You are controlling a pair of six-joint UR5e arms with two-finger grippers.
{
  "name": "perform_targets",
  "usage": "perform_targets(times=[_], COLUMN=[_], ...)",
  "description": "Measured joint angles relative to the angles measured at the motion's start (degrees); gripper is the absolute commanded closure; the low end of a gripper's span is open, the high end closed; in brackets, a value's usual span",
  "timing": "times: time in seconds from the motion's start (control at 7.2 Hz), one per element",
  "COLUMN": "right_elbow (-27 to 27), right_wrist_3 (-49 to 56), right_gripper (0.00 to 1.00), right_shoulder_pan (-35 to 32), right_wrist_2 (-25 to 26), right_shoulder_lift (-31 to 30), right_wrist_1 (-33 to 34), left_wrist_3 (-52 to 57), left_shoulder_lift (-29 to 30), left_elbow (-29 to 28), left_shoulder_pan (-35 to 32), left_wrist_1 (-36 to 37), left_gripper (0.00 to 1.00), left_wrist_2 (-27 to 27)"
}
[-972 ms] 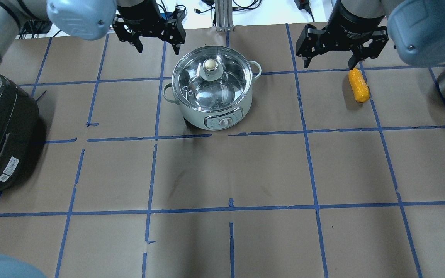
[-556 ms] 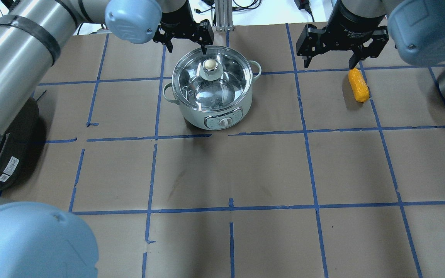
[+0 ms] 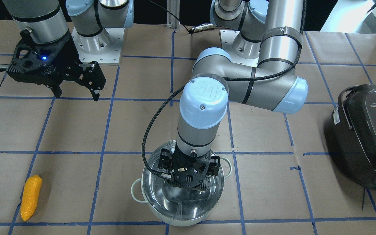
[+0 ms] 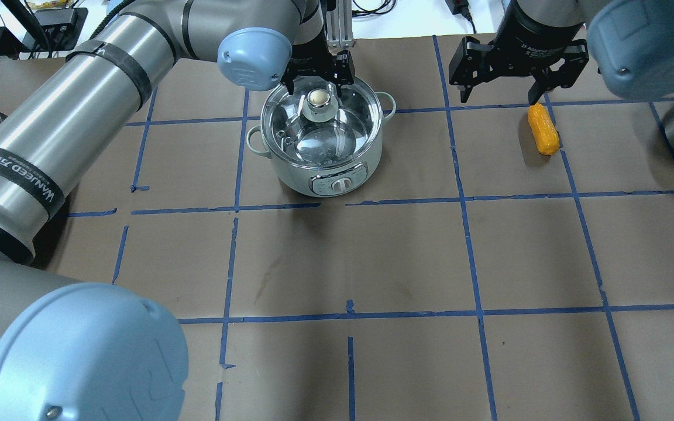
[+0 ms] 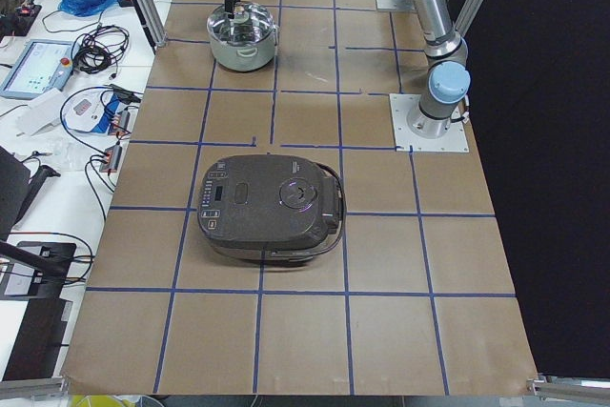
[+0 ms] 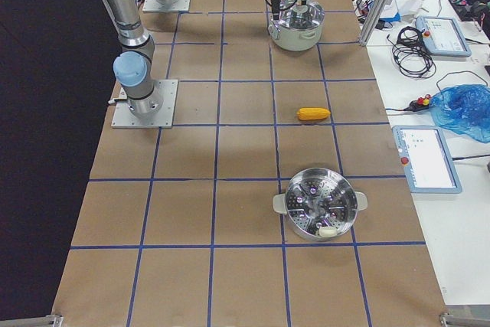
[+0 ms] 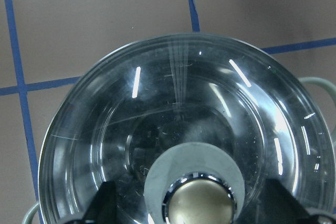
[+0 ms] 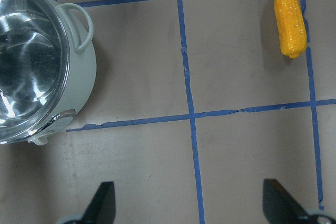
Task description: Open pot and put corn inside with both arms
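We find the left fingers spread wide and gripping nothing. The knob of the glass lid sits between them, with a clear gap to each finger in the left wrist view. Whether the fingertips touch the glass we cannot tell. The lid rests closed on the pot, which stands directly below these fingers on the surface. The right fingers are also fully spread and hold nothing, and they hang above the bare surface. The corn lies flat on the surface, apart from the right fingers. In the right wrist view it is ahead of them and in line with one finger, not between the two. The pot is well apart from the right fingers, on their opposite side from the corn. A dark rice cooker stands far from both pairs of fingers.
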State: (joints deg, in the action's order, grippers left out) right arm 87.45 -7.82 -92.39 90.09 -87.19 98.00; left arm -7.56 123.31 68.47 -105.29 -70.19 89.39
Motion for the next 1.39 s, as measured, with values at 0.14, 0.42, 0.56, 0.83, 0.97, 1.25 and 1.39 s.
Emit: perform_targets(times=[0.14,0.42,0.56,0.83,0.97,1.25,1.39], right_elbow=[0.0,-0.1,-0.1,-0.2,-0.4,-1.7,-2.8], right_wrist_3=[0.0,0.1,0.2,0.3,0.4,0.5,0.5], right_gripper=[0.0,0.0,0.0,0.0,0.0,0.0,0.0], right_shoulder_pan=[0.0,0.1,0.1,0.1,0.1,0.5,1.1], right_wrist_2=[0.0,0.0,0.0,-0.1,-0.1,0.8,1.2], right_shoulder_lift=[0.0,0.1,0.1,0.1,0.2,0.3,0.5], right_wrist_1=[0.0,0.0,0.0,0.0,0.1,-1.7,-3.9], left_wrist_3=[-0.1,-0.1,-0.1,-0.1,0.0,0.5,1.9], left_shoulder_lift=[0.0,0.2,0.1,0.0,-0.3,-3.4,-5.8], left_elbow=[0.1,0.2,0.3,0.2,0.1,-0.6,-0.8], left_shoulder_pan=[-0.1,-0.2,-0.2,-0.3,-0.3,0.1,1.1], left_wrist_1=[-0.2,0.1,-0.1,-0.5,-0.6,-3.0,-5.7], left_gripper=[0.11,0.73,0.83,0.85,0.84,0.84,0.84], left_wrist_2=[0.0,0.0,0.0,0.1,0.2,0.4,0.7])
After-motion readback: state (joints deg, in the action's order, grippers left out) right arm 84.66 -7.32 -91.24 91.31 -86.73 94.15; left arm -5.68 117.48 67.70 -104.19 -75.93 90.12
